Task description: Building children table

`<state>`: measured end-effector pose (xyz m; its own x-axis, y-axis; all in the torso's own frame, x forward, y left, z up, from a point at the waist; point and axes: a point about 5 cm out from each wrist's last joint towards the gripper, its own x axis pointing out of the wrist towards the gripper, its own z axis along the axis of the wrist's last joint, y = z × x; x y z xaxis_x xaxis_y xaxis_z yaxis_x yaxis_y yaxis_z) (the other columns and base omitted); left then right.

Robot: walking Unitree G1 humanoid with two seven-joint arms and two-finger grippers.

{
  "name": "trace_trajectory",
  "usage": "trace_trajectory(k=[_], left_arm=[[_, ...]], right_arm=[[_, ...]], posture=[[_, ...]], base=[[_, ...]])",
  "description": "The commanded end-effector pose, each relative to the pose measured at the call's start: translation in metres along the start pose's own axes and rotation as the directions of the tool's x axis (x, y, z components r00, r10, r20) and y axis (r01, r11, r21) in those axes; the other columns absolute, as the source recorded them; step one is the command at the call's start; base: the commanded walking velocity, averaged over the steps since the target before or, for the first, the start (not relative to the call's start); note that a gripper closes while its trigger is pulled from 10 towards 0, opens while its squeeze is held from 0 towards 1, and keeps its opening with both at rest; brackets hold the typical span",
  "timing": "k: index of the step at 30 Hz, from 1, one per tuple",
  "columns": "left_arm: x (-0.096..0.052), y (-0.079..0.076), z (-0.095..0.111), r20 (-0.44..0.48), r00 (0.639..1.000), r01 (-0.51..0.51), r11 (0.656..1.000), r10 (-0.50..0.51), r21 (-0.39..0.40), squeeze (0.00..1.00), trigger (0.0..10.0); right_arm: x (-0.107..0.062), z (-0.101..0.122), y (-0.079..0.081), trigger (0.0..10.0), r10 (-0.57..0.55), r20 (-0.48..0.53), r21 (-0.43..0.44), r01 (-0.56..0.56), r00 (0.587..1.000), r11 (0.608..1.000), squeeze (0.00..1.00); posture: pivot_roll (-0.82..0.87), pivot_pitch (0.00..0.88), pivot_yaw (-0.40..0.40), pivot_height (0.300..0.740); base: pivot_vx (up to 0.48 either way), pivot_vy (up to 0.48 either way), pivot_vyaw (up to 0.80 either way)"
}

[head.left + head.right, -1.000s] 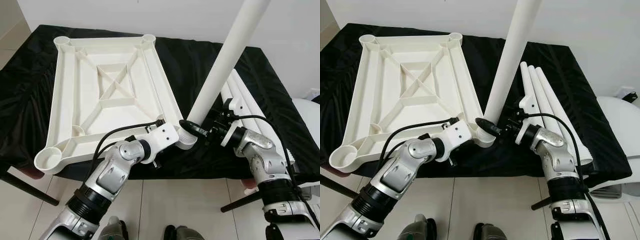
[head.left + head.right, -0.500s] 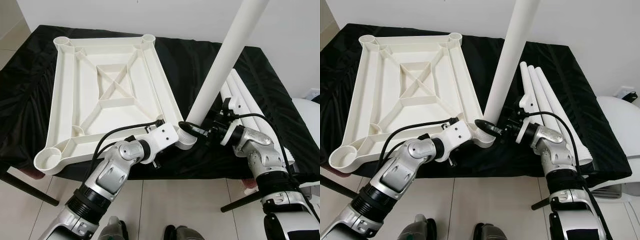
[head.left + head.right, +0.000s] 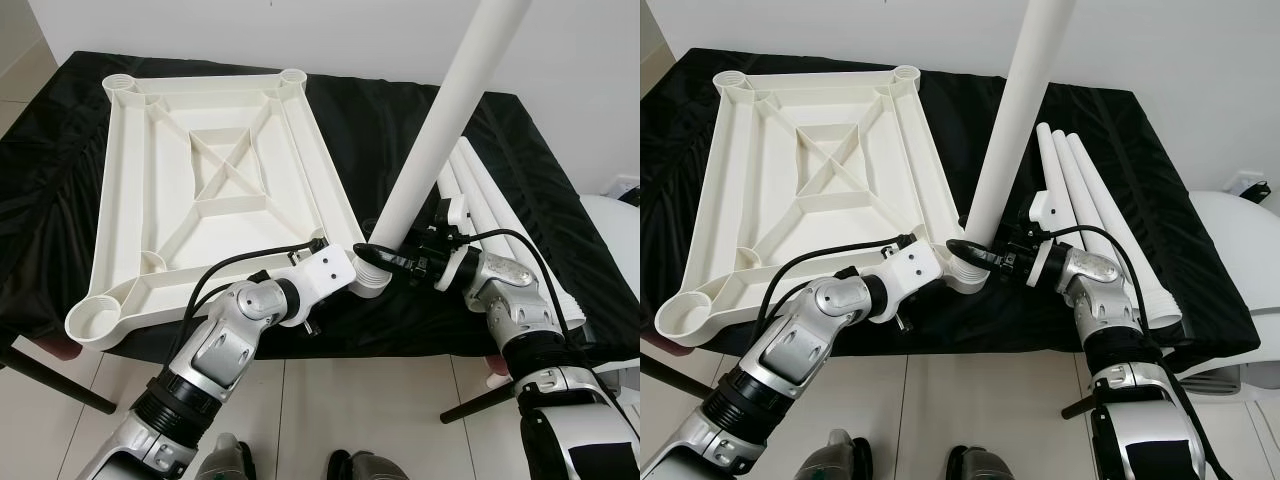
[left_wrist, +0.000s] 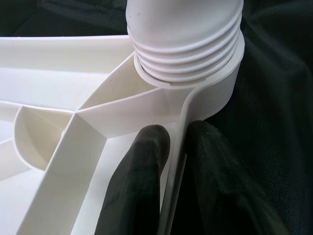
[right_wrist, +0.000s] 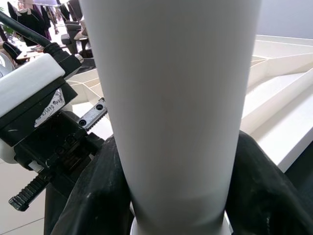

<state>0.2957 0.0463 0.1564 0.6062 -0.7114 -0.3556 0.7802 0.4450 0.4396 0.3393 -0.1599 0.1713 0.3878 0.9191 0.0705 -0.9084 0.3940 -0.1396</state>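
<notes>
Nearest us, our left gripper [image 4: 168, 161] is pinched on the rim of the upturned tabletop [image 3: 210, 190] at its near right corner socket [image 3: 368, 283]. Our right gripper [image 3: 385, 258] is clamped round the foot of a table leg [image 3: 440, 120] whose threads sit partly in that socket. We judge we are screwing it in; next comes another twist. Spare legs [image 3: 1090, 215] lie farther right on the black cloth [image 3: 400, 120].

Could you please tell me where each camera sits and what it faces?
Head eyes: look down at the tabletop, leg and both arms.
Left wrist: looks along the left pincer clamping the tabletop rim by the leg's thread.
Right wrist: right pincer around the leg.
Shared: leg entering corner socket.
</notes>
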Motion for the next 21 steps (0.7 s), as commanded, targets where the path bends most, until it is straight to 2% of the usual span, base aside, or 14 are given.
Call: trace_trajectory(k=[1, 6, 7, 15, 19, 21], left_arm=[[-0.002, 0.002, 0.01, 0.039, 0.999, -0.024, 0.999, 0.023, 0.034, 0.0, 10.0], [-0.001, 0.003, 0.011, 0.041, 0.999, -0.028, 0.999, 0.027, 0.034, 0.0, 10.0], [-0.001, 0.004, 0.011, 0.041, 0.999, -0.031, 0.999, 0.03, 0.033, 0.0, 10.0], [-0.002, 0.004, 0.01, 0.036, 0.999, -0.029, 0.999, 0.028, 0.034, 0.0, 10.0], [-0.003, 0.004, 0.009, 0.034, 0.999, -0.035, 0.999, 0.034, 0.03, 0.0, 10.0], [-0.003, 0.004, 0.009, 0.033, 0.999, -0.035, 0.999, 0.034, 0.03, 0.0, 10.0]], right_arm=[[-0.01, -0.009, -0.001, 0.0, -0.043, -0.018, 0.037, 0.044, 0.999, 0.998, 0.0], [-0.01, -0.009, 0.0, 0.0, -0.051, -0.009, 0.034, 0.052, 0.999, 0.998, 0.0], [-0.01, -0.008, 0.001, 10.0, -0.066, -0.004, 0.032, 0.066, 0.998, 0.997, 0.0], [-0.003, -0.008, 0.008, 10.0, -0.12, 0.014, 0.036, 0.119, 0.993, 0.992, 0.0], [0.003, -0.004, 0.013, 10.0, -0.238, 0.045, 0.038, 0.237, 0.97, 0.971, 0.0], [0.004, -0.003, 0.014, 10.0, -0.261, 0.052, 0.033, 0.26, 0.964, 0.965, 0.0]], posture=[[-0.06, 0.104, -0.054, 0.74], [-0.06, 0.099, -0.053, 0.74], [-0.06, 0.097, -0.054, 0.74], [-0.06, 0.103, -0.053, 0.74], [-0.06, 0.106, -0.06, 0.74], [-0.06, 0.108, -0.06, 0.74]], base=[[0.0, 0.0, 0.0], [0.0, 0.0, 0.0], [0.0, 0.0, 0.0], [0.0, 0.0, 0.0], [0.0, 0.0, 0.0], [0.0, 0.0, 0.0]])
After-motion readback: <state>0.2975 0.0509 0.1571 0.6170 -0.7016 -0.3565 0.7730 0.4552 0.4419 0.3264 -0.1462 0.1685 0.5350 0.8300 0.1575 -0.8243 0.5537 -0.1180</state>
